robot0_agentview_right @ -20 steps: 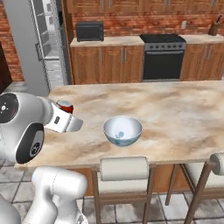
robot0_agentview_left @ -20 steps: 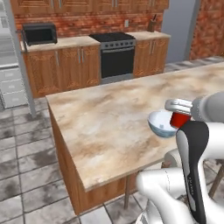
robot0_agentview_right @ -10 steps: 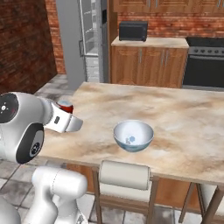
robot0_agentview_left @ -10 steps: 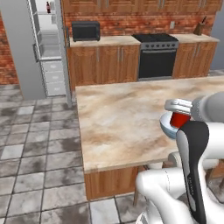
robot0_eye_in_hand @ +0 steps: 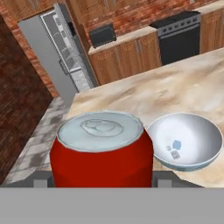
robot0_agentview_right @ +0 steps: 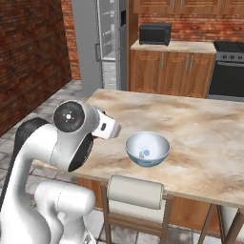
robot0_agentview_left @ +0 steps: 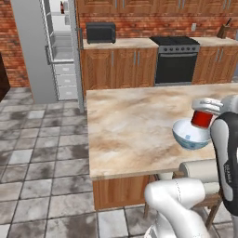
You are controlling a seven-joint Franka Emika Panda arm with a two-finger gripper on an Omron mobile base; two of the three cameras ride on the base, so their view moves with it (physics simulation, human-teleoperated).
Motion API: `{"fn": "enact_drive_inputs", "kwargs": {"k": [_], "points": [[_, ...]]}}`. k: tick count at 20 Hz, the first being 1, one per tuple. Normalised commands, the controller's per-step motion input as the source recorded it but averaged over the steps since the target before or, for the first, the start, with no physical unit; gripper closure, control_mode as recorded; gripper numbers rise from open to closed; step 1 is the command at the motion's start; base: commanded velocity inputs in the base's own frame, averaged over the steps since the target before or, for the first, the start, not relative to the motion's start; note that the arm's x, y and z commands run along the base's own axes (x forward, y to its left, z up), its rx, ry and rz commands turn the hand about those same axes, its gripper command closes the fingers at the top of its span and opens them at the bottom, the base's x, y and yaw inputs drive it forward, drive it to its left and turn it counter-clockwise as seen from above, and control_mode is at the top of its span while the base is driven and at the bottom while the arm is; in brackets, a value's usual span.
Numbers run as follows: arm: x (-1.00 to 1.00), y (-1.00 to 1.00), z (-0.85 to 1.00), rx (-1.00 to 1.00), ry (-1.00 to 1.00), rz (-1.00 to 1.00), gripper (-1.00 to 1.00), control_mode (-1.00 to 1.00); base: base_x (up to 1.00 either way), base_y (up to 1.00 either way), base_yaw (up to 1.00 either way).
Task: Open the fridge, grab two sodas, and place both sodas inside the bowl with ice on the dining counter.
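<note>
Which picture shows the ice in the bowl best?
The hand view: you look down into the bowl and see the ice clearly. The right base view shows small ice bits inside; the left base view shows less of the bowl's inside, partly behind the red can.

My arm [robot0_agentview_right: 52,157] reads glossy white, fat rounded links, dark bands at the joints, a round grey cap with small screws.

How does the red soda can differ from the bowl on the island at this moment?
The short red soda can with a silver top is closed and held up off the stone between the jaws; the round pale-blue bowl with a white inside is open-topped, sits on the beige marbled island counter and holds a few ice pieces. The bowl is wider. Both are round and upright.
</note>
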Motion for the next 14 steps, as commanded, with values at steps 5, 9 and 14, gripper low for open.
{"fn": "enact_drive_inputs", "kwargs": {"k": [5,9,14], "points": [[0.58,-0.93,0.0,0.12,0.1,0.13,1.0,-1.0,0.0,0.0,0.0],[0.67,-0.7,0.0,0.12,0.33,0.09,1.0,-1.0,0.0,0.0,0.0],[0.63,-0.42,-0.12,0.07,0.39,0.05,1.0,-1.0,0.0,0.0,0.0]]}}
